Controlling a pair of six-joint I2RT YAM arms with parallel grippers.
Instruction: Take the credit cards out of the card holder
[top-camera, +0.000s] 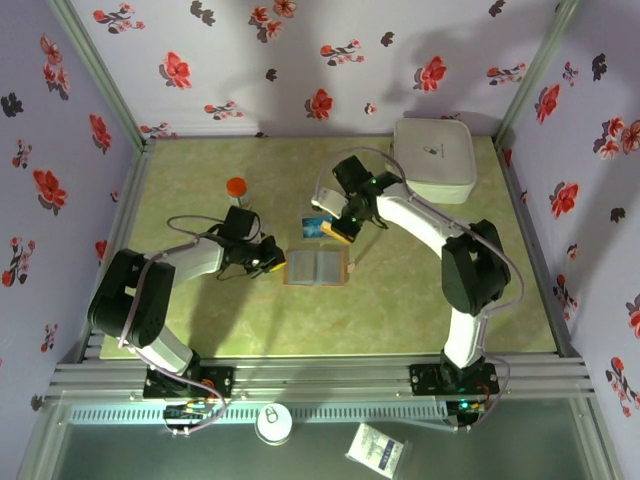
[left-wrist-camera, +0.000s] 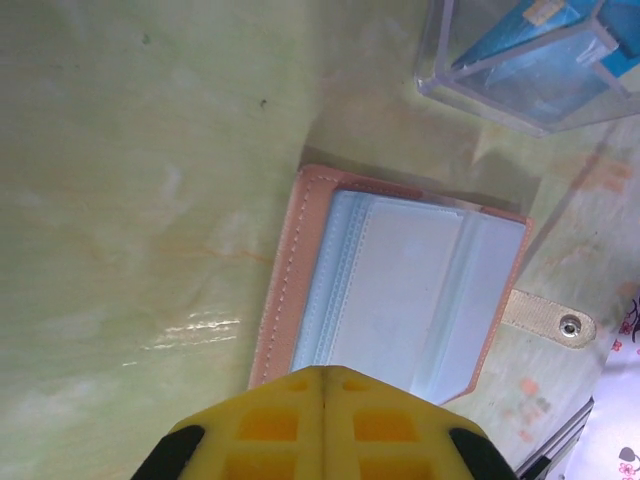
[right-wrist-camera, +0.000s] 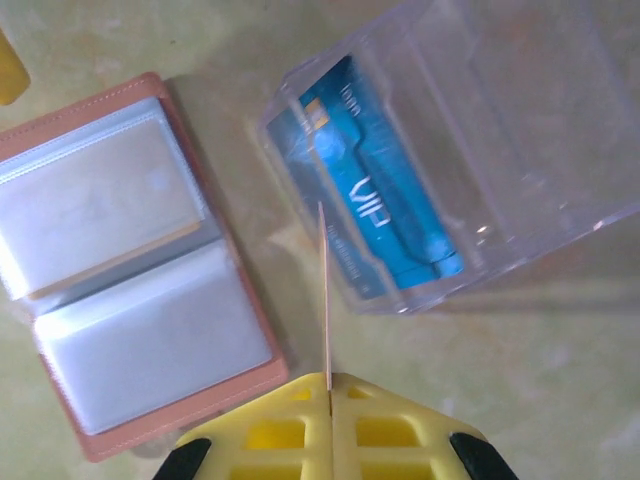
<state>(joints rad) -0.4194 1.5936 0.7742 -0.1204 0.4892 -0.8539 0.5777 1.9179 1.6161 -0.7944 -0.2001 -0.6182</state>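
Nearest the top camera, both arms reach inward over the table (top-camera: 400, 310). At centre the card holder (top-camera: 316, 267) lies open and flat, long axis running left-right. The left gripper (top-camera: 272, 264) sits at its left edge. The right gripper (top-camera: 341, 232) hangs at the right end of the clear tray (top-camera: 316, 222) behind it.

Left wrist view: yellow fingers pressed together, nothing between them, tips over the card holder's stitched edge; contact cannot be told. The clasp tab (left-wrist-camera: 548, 318) projects from the opposite edge.

Right wrist view: fingers clamped on a thin tan card (right-wrist-camera: 324, 290), seen edge-on, pointing straight out. The clear tray holds a blue card (right-wrist-camera: 370, 200) marked VIP, in the compartment nearest the card holder.
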